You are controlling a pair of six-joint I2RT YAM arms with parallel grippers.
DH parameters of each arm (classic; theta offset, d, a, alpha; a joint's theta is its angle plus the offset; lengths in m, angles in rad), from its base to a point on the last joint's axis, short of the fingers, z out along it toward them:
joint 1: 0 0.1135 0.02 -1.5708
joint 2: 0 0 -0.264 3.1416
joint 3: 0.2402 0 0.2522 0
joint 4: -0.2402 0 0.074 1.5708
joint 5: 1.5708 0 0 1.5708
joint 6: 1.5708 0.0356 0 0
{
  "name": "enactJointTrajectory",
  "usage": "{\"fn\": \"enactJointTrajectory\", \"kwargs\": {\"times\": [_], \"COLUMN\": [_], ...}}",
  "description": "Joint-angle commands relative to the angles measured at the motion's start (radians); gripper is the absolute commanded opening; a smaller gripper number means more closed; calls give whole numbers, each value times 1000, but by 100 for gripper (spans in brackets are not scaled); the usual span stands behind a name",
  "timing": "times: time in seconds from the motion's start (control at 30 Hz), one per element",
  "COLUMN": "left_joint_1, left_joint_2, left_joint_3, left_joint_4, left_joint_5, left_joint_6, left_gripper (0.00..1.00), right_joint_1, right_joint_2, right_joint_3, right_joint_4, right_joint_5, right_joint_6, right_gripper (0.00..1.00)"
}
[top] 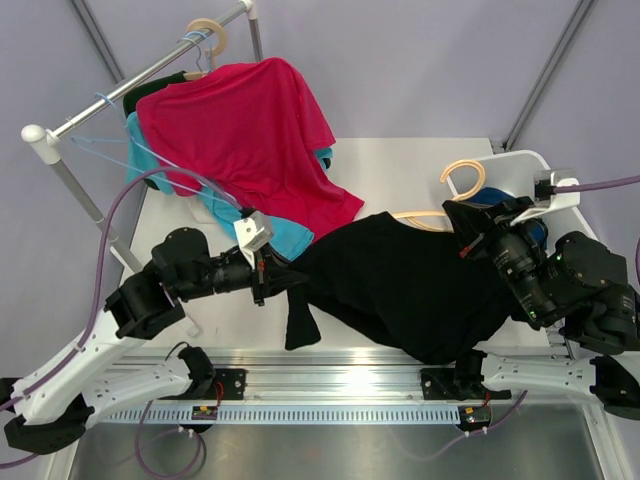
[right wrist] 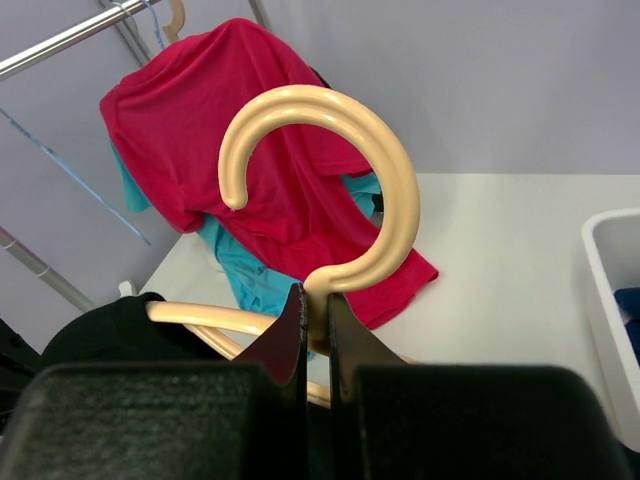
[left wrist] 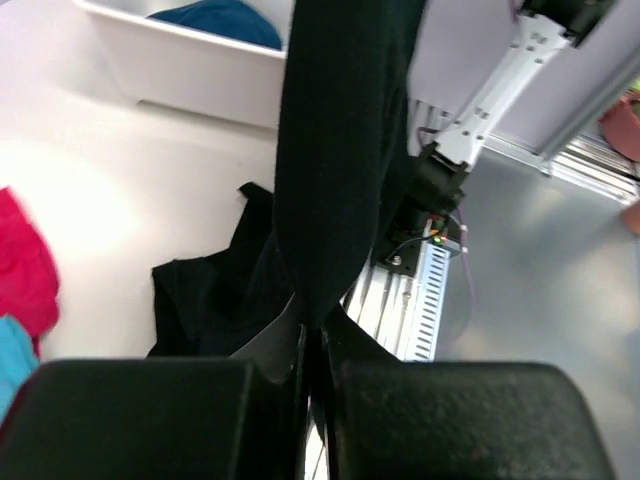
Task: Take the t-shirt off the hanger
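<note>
A black t-shirt (top: 400,285) is held up above the table between the arms, partly on a cream plastic hanger (top: 462,178). My right gripper (top: 478,240) is shut on the hanger's neck (right wrist: 320,295), the hook (right wrist: 330,170) standing up above the jaws; one hanger arm (right wrist: 200,318) shows bare beside the black cloth (right wrist: 120,330). My left gripper (top: 268,275) is shut on a fold of the black t-shirt (left wrist: 335,170), which stretches up from the jaws (left wrist: 318,335); a sleeve hangs over the table.
A red t-shirt (top: 250,130) and a teal one (top: 290,235) hang from a rack (top: 140,80) at the back left and trail onto the table. A white bin (top: 530,165) holding blue cloth stands at the right. An aluminium rail (top: 330,385) runs along the near edge.
</note>
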Motion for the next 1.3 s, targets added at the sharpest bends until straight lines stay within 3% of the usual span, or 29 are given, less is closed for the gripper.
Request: {"fn": "enactJointTrajectory", "kwargs": {"times": [0.0, 0.2, 0.37, 0.53, 0.7, 0.77, 0.8, 0.83, 0.93, 1.1, 1.27], "left_joint_1": [-5, -5, -5, -5, -5, -5, -5, -5, -5, -5, -5], "left_joint_2": [-18, -61, -70, -32, 11, 25, 25, 25, 11, -32, 97], "left_joint_3": [-7, -30, -45, -65, -86, -70, -48, -34, 51, 156, 278], "left_joint_4": [-34, -77, -95, -59, 9, 15, 15, 13, -23, -45, -91], "left_joint_5": [-147, -505, -618, -550, -344, -299, -284, -282, -276, -293, -84], "left_joint_6": [-20, -118, -161, -169, -109, -82, -79, -69, -33, 12, 24], "left_gripper": [0, 0, 0, 0, 1, 18, 52, 65, 92, 98, 95], "right_joint_1": [0, 0, 1, 0, 0, 0, 0, 0, 1, 1, 0], "right_joint_2": [-48, -205, -325, -324, -290, -235, -215, -195, -123, 10, 85], "right_joint_3": [47, 14, -11, 9, -14, -23, -31, -35, -42, -52, -121], "right_joint_4": [52, 89, 101, 67, 86, 83, 83, 78, 60, -45, 57], "right_joint_5": [110, 222, 216, 195, 141, 131, 111, 100, 11, -177, -331], "right_joint_6": [-23, -29, -35, -31, -14, -20, -19, -16, 17, 124, 141], "right_gripper": [0, 0, 0, 0, 0, 0, 0, 0, 0, 0, 0]}}
